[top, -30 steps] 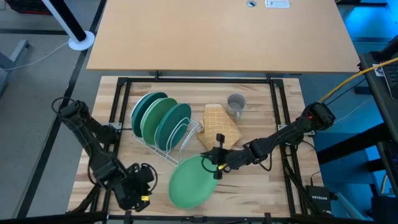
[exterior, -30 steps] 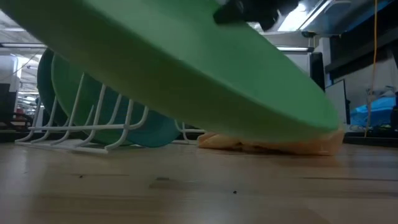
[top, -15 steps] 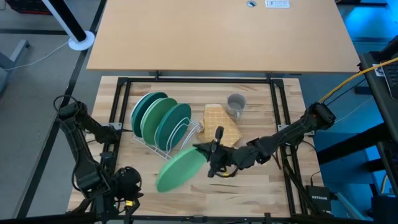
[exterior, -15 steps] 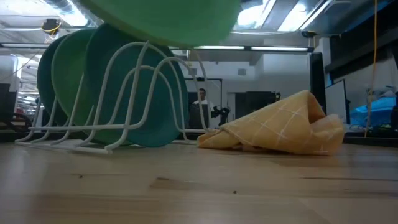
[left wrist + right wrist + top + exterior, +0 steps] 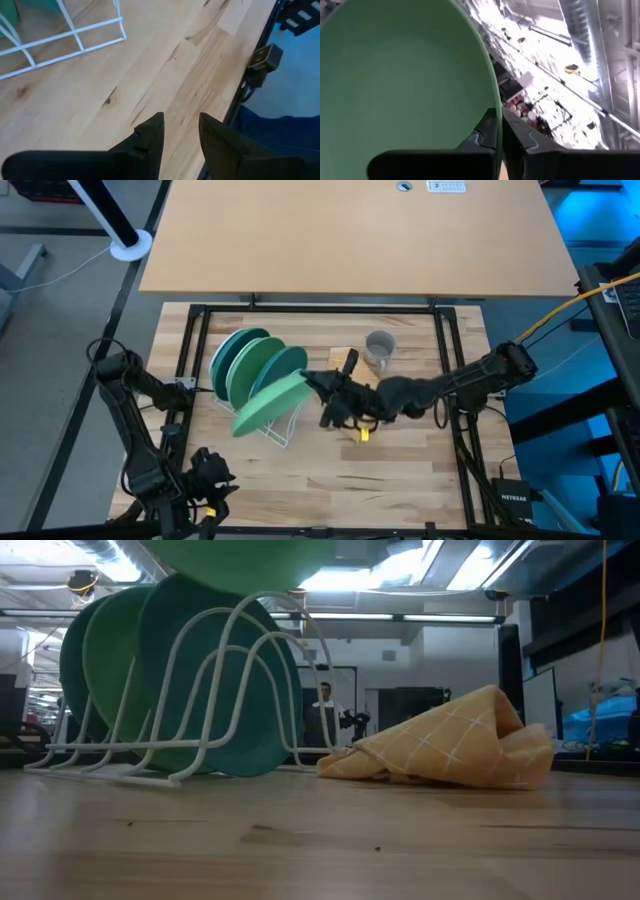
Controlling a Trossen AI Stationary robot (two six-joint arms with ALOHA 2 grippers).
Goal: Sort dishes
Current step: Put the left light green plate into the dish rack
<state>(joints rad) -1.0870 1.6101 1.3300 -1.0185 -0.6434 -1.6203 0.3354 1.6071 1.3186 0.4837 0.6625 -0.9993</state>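
Note:
My right gripper (image 5: 318, 398) is shut on a light green plate (image 5: 270, 405), held tilted above the near end of the white wire rack (image 5: 285, 425). The plate fills the left half of the right wrist view (image 5: 405, 75), and its underside shows at the top of the low view (image 5: 240, 555). Three teal and green plates (image 5: 250, 365) stand on edge in the rack's slots. A small grey mug (image 5: 379, 348) stands on the table behind my right arm. My left gripper (image 5: 181, 132) is open and empty at the table's near left corner (image 5: 205, 478). My right gripper pinches the light green plate's rim (image 5: 496, 117) between its two fingers, one on each face. The fingers come from the table's right side, roughly level. The plate is lifted clear of the table and tilted, reaching left from the fingers over the rack; whether it touches the wires I cannot tell.
A yellow checked cloth (image 5: 450, 745) lies crumpled to the right of the rack, partly under my right arm (image 5: 430, 392). Bare wood (image 5: 380, 480) spreads along the table's near side. A black frame (image 5: 190, 350) borders the table. A person stands far off in the room (image 5: 322, 700).
My right gripper has risen and gone toward the far left, to the rack, carrying the light green plate. The plate was low over the table's near middle and now hangs tilted above the rack's near end. My left gripper has hardly moved from the near left corner.

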